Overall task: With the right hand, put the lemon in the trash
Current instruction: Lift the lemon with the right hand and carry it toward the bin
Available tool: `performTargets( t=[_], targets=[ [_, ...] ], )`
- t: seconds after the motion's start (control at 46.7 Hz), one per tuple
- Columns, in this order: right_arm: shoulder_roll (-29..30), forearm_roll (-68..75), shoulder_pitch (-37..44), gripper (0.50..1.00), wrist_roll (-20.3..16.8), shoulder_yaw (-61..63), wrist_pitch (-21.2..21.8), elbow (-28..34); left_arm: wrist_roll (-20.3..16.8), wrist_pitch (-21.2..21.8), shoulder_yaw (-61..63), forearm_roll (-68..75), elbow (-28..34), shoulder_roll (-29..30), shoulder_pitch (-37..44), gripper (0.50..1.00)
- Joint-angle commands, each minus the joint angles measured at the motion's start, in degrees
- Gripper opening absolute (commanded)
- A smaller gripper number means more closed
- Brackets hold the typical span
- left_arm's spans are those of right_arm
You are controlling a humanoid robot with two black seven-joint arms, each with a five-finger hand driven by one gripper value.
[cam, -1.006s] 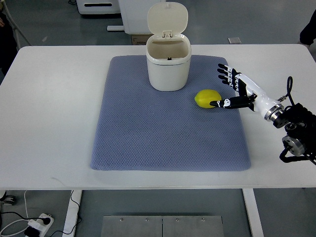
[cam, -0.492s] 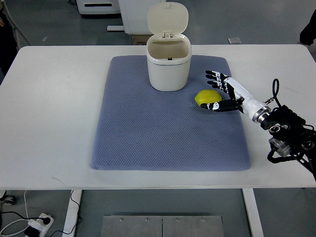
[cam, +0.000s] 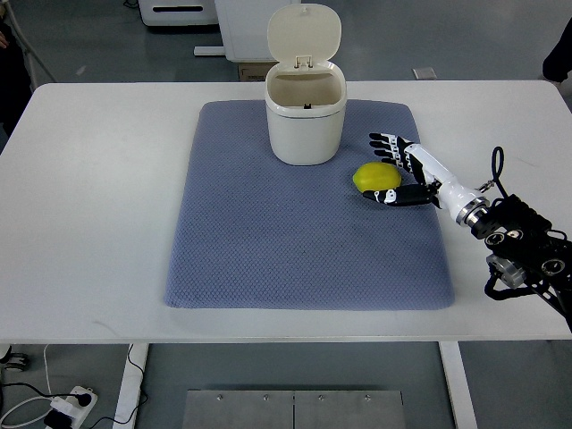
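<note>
The right hand (cam: 407,170) sits right of centre, fingers spread around the lemon (cam: 376,177) without closing on it. The open bin (cam: 305,121) stands up-left of them on the mat (cam: 268,250).

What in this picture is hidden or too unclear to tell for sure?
- Top view: whether the right hand already touches the lemon; the thumb and fingers bracket it, but contact is too small to judge.
- The bottom of the trash can; its wall hides most of the inside.
- The left arm is out of frame.
- Items past the table, cut off by the top edge.
</note>
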Motion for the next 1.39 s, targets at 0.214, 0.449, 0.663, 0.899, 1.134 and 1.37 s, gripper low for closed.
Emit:
performTargets(
  t=[0.214,0.449,0.663,0.899,1.134,1.37],
  targets=[
    [1.20,0.01,-0.17,0.770,0.23,-0.27,0.09,-1.37,0.00,-0.07,0.00,0.00,0.00,0.00,0.00,1.000],
    [1.56,0.01,-0.17,0.732,1.98,-2.12,0.09,-2.34,0.00,0.02,0.00,0.00,0.00,0.00,0.00,1.000],
    [1.64,0.01,-0.26,0.631,2.25,-2.12,0.09,-2.34,0.00,0.02,0.00,0.00,0.00,0.00,0.00,1.000],
    [1.29,0.80,1.40,0.571,1.81,-1.51,0.26,-2.61,0.00,0.02,0.00,0.00,0.00,0.00,0.00,1.000],
    [-0.72,0.97,4.83,0.541,0.58,1.39,1.40,-2.17,0.00,0.02,0.00,0.00,0.00,0.00,0.00,1.000],
    [-3.98,1.06,9.66,0.500,-2.23,1.66,3.60,-2.08,0.00,0.02,0.00,0.00,0.00,0.00,0.00,1.000]
  ],
)
